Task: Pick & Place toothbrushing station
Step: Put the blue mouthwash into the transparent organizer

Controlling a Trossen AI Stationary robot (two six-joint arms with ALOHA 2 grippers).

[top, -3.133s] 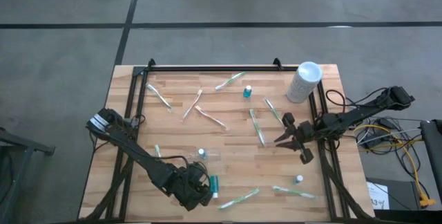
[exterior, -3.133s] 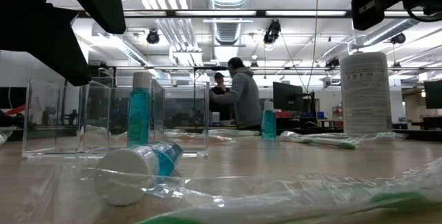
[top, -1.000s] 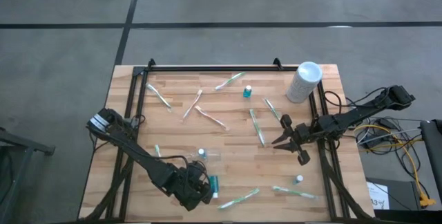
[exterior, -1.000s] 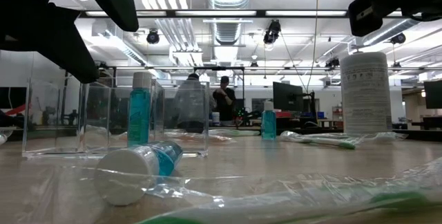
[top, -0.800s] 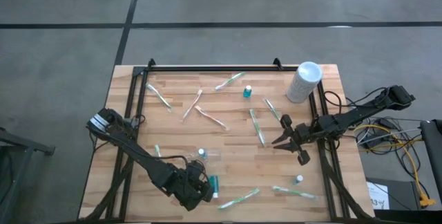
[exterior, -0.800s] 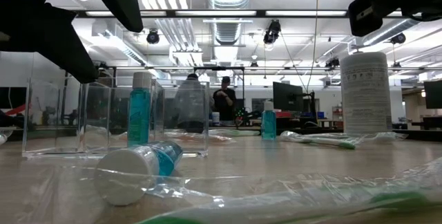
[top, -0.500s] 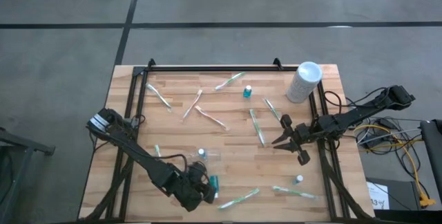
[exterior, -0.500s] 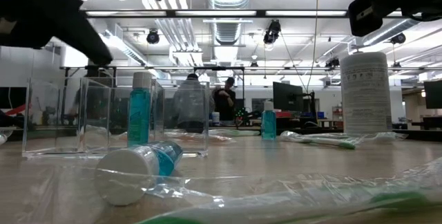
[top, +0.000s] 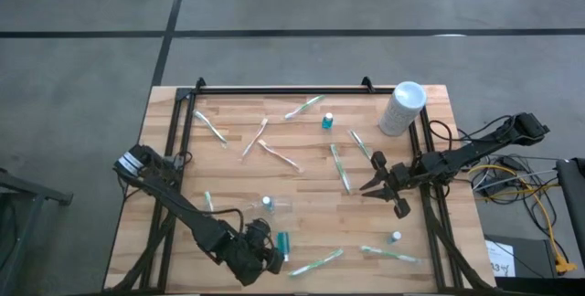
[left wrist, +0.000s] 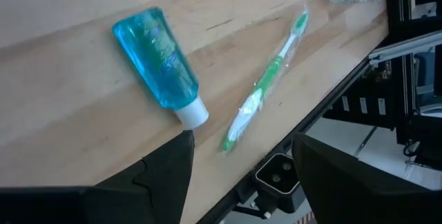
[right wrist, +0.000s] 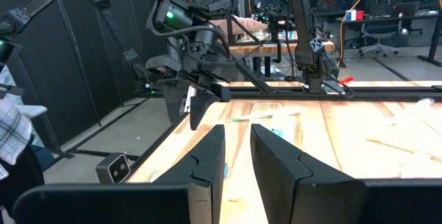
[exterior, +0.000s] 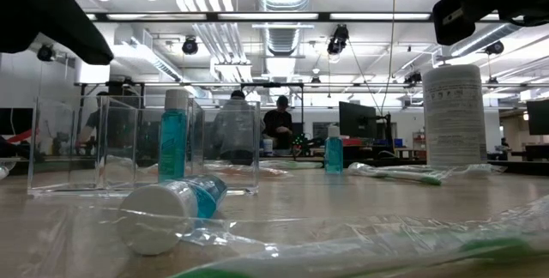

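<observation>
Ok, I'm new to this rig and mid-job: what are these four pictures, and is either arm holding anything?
Two dark robot arms work at a wooden table. One picture looks straight down, one looks level across the tabletop, and one comes from each arm's wrist. The left gripper is open and empty at the table's near edge, over a blue bottle lying flat beside a wrapped green toothbrush. The right gripper hangs near the right edge, nearly closed, with nothing between its fingers. More wrapped toothbrushes, small blue bottles, a clear box and a white canister are scattered about.
</observation>
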